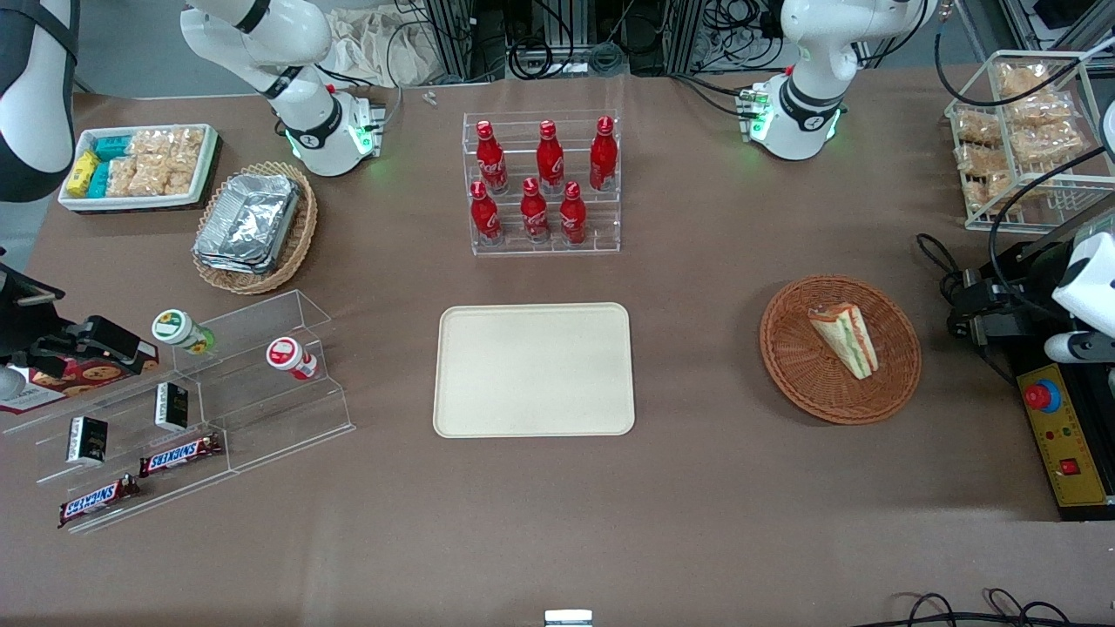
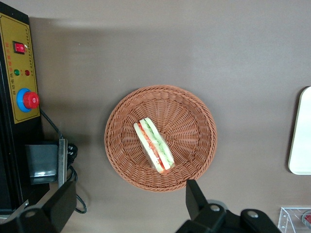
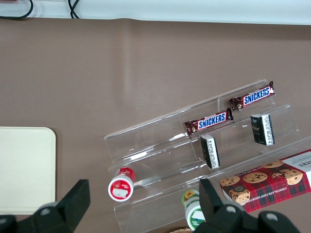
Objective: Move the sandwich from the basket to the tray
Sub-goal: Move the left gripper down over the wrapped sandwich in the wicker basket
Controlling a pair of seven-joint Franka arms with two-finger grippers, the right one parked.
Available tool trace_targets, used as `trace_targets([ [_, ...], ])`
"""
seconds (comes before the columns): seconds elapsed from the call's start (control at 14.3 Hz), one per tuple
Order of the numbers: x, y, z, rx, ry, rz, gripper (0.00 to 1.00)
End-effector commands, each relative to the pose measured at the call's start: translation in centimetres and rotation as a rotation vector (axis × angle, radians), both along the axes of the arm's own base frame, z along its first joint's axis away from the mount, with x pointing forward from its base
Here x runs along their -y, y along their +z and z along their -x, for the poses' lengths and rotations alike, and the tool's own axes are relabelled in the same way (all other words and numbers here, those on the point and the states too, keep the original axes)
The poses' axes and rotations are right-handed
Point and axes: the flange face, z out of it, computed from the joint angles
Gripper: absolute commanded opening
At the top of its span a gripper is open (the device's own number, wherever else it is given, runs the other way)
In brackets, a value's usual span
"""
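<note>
The sandwich (image 1: pixel 845 338) is a pale bread wedge with orange, green and white layers showing along its cut edge, and it lies on its side in the basket (image 1: pixel 794 366), a round, shallow, reddish-brown wicker bowl with a tight ribbed weave. The tray (image 1: pixel 533 370) is a flat cream rectangle with rounded corners and a low rim, bare, lying on the brown cloth table (image 1: pixel 697 488) well apart from the basket, toward the parked arm's end.

The gripper (image 2: pixel 131 204) hangs high above the basket, looking straight down, its two black fingers (image 2: pixel 197 199) spread wide and holding nothing; the sandwich (image 2: pixel 153 145) and basket (image 2: pixel 194 116) lie below, between and ahead of them.

A yellow-faced control box (image 1: pixel 1064 444) with a red button sits just beside the basket at the working arm's end. A clear rack of red bottles (image 1: pixel 540 178) stands farther from the front camera than the tray. Nothing lies between basket and tray
</note>
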Motion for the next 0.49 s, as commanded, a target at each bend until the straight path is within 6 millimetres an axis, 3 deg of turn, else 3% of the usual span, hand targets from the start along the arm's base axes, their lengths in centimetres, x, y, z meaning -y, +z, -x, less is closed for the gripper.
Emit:
trace_targets([
  [0.0, -0.1, 0.2, -0.3, -0.013, -0.015, -0.015, 1.0],
  [0.28, 0.0, -0.2, -0.5, -0.017, 0.001, -0.015, 1.0],
  [0.42, 0.8, -1.2, -0.5, -0.038, 0.103, -0.019, 1.0],
])
